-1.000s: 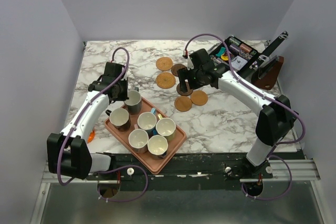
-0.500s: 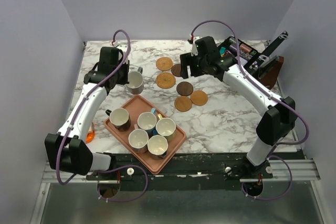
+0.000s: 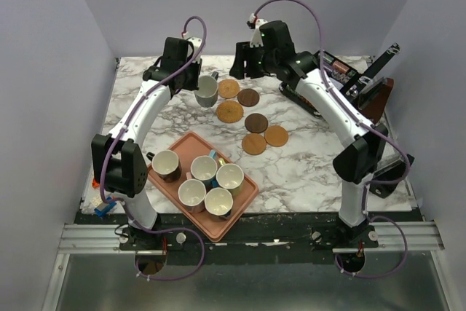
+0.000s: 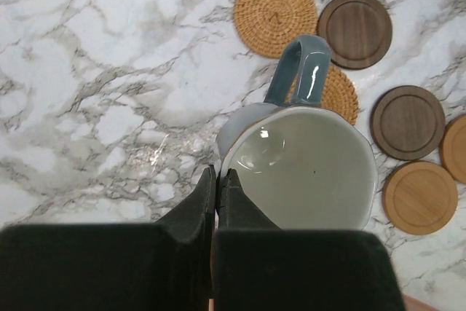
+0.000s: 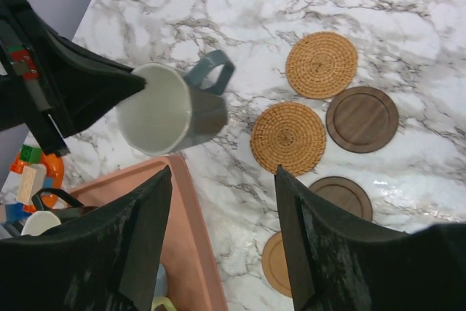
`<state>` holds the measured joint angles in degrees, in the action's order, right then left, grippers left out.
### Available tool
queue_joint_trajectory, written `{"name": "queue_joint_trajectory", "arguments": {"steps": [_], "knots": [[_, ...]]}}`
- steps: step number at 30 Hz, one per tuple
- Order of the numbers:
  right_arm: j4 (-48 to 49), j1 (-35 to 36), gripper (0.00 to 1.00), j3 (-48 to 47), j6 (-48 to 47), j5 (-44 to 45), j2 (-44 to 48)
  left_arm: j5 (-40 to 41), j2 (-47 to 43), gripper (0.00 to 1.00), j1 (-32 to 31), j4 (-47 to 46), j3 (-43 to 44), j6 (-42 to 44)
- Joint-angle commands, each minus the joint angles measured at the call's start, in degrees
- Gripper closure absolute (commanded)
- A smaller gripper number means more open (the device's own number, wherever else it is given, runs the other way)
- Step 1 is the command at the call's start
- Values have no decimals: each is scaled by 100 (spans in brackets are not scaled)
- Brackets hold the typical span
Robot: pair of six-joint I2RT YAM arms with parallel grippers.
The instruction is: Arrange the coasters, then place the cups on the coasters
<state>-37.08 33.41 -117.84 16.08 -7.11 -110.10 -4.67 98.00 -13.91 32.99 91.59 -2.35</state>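
My left gripper point(image 4: 218, 176) is shut on the rim of the grey-green cup point(image 4: 302, 165), one finger inside it and one outside. In the top view this cup point(image 3: 207, 92) hangs at the back of the table, just left of the coasters. Two woven coasters point(image 3: 228, 89) point(image 3: 229, 111), two dark brown ones point(image 3: 248, 97) point(image 3: 255, 122) and two tan ones point(image 3: 276, 135) point(image 3: 253, 143) lie in a loose group. The cup hides part of one woven coaster point(image 4: 342, 92). My right gripper point(image 3: 244, 63) is raised over the back of the group, open and holding nothing point(image 5: 223, 172). Several cups point(image 3: 204, 170) stand on the pink tray.
The salmon-pink tray point(image 3: 240, 205) sits near the front, left of centre. A black box of small parts point(image 3: 331, 71) and a brown object point(image 3: 375, 100) stand at the back right.
My left arm has carried the grey-green cup from beside the tray to the back, next to the coasters. My right gripper has lifted off the coasters, moved back and left, and narrowed somewhat.
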Motion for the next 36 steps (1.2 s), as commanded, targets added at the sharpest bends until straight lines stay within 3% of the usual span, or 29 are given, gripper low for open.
{"name": "queue_joint_trajectory", "arguments": {"steps": [1,13,19,22,24,25,27,28,30,32,34,36], "knots": [[-729,271,37,-748,177,-300,-730,-201,167,100,-349,-267,614,-125],[-705,324,48,-547,-113,685,-1092,-26,203,100,-894,-337,650,-319],[-660,333,58,-617,-210,984,-1276,-78,106,100,-938,-443,518,-424],[-765,333,68,-819,-245,993,-1408,-113,79,100,-938,-487,518,-459],[-766,333,83,-881,-263,1019,-1435,-166,97,100,-938,-513,518,-486],[-766,333,95,-890,-263,1071,-1426,-175,114,100,-938,-522,552,-512],[-722,333,99,-925,-263,1185,-1426,-193,141,100,-938,-504,605,-591],[-713,333,99,-951,-263,1247,-1417,-175,176,95,-938,-487,640,-626],[-713,324,99,-1039,-254,1458,-1426,-140,185,65,-938,-469,684,-679],[-739,307,99,-1170,-228,1633,-1452,-44,159,42,-929,-504,693,-688],[-783,245,99,-1320,-245,1661,-1514,62,97,25,-912,-513,693,-679],[-827,140,99,-1443,-245,1696,-1584,176,-17,16,-859,-531,650,-688]]}}
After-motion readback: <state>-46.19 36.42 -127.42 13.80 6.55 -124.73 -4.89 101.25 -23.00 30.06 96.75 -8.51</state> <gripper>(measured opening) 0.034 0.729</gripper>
